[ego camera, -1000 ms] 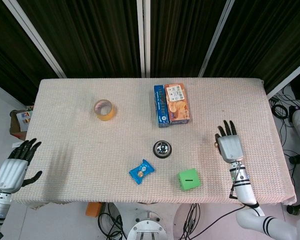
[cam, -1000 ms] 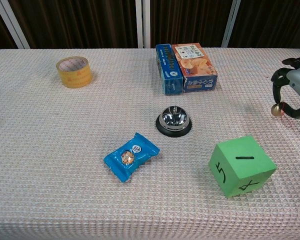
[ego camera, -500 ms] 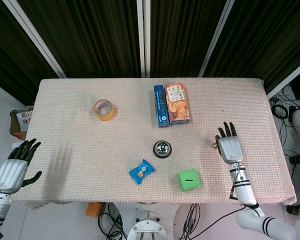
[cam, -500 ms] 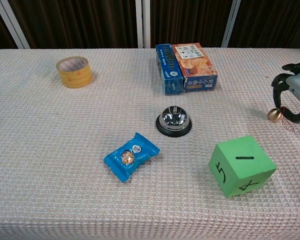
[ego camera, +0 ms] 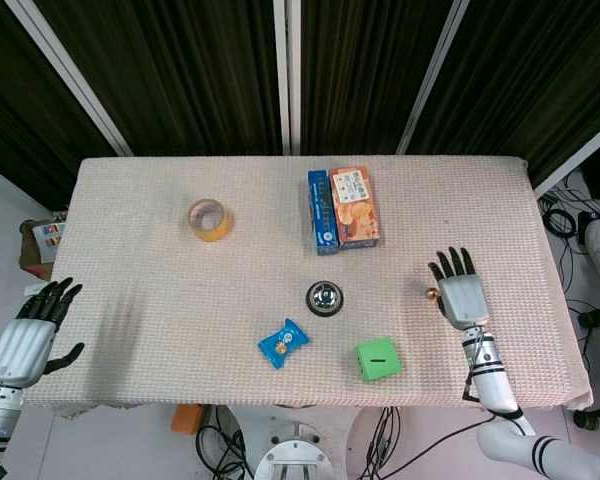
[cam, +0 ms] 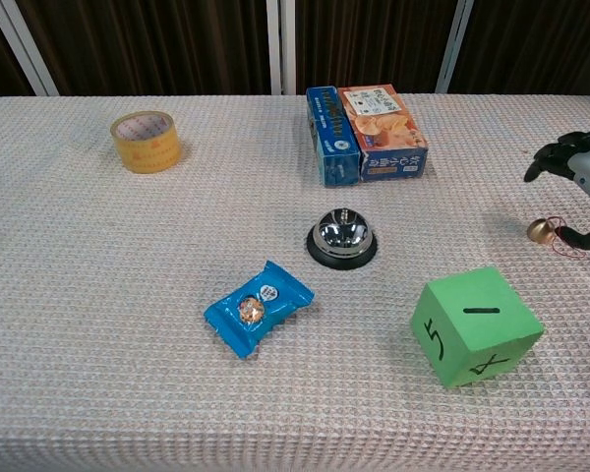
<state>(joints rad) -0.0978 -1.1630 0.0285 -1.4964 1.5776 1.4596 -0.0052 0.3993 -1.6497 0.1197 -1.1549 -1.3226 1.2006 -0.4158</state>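
Right now our right hand (ego camera: 458, 290) hovers spread wide at centre-right, its thumb beside the small brass bell (cam: 541, 230); our left hand (ego camera: 28, 335) hangs wide, lower left, empty.

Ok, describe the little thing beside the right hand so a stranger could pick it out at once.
Start at the green cube near the table's front edge, then look toward the right hand. Just beside that hand lies a small gold bell with a thin red string. It is far smaller than the chrome call bell, and the only gold, round thing there.
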